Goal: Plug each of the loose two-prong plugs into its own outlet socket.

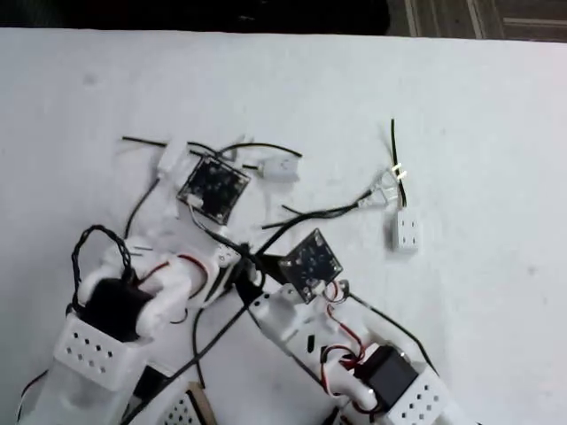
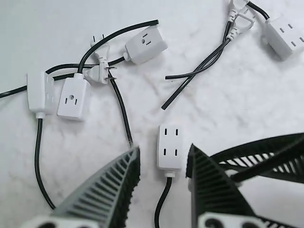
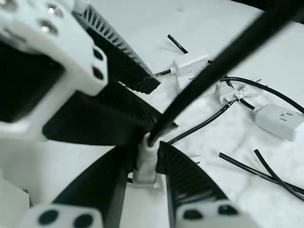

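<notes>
A white two-slot outlet socket (image 2: 169, 146) lies flat on the table, its black cord trailing back toward the wrist. My left gripper (image 2: 164, 149) is open just above it, one finger on each side and neither touching. My right gripper (image 3: 148, 157) is shut on a white plug (image 3: 146, 167) whose black cord (image 3: 223, 61) rises away from it; the prongs are hidden. A loose two-prong plug (image 2: 99, 73) lies among three white sockets (image 2: 73, 97), and another plug (image 1: 390, 184) rests beside a socket (image 1: 406, 228) at the right.
Black cords (image 2: 199, 71) cross the white table between the socket clusters. The right arm's ribbed fingers (image 2: 266, 156) sit close beside the left gripper. Both arms (image 1: 168, 279) (image 1: 301, 328) crowd the near middle. The far and right parts of the table (image 1: 496, 115) are bare.
</notes>
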Motion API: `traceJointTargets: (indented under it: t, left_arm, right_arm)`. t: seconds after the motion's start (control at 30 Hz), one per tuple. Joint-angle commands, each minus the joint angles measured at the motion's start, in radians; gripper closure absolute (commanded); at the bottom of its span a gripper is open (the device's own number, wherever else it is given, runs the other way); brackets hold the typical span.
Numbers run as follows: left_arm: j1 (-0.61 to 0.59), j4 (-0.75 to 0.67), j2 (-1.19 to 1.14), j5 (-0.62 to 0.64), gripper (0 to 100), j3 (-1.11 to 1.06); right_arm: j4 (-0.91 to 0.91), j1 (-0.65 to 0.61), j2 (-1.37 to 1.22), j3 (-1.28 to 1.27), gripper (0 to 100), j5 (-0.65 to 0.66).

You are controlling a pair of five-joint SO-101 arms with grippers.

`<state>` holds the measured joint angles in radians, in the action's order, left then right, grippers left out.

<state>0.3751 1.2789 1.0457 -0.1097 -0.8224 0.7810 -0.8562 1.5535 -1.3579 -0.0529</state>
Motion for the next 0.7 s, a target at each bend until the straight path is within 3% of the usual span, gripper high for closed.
traceJointTargets:
  t: [0.0, 0.13, 0.37, 0.67]
  left_arm:
    - [0.025, -0.009, 0.013, 0.002, 82, 0.003]
    - [-0.041, -0.011, 0.015, 0.002, 82, 0.005]
    - [-0.326, -0.055, 0.015, -0.02, 82, 0.008]
    - [-0.473, -0.028, 0.01, -0.144, 82, -0.048]
  right_arm:
    - [-0.022, -0.012, 0.004, 0.009, 98.1, 0.009]
    - [-0.021, -0.005, 0.004, 0.009, 98.1, 0.009]
    - [-0.051, 0.099, -0.022, -0.049, 98.2, 0.061]
    - [-0.288, 0.13, -0.398, -0.003, 98.2, 0.149]
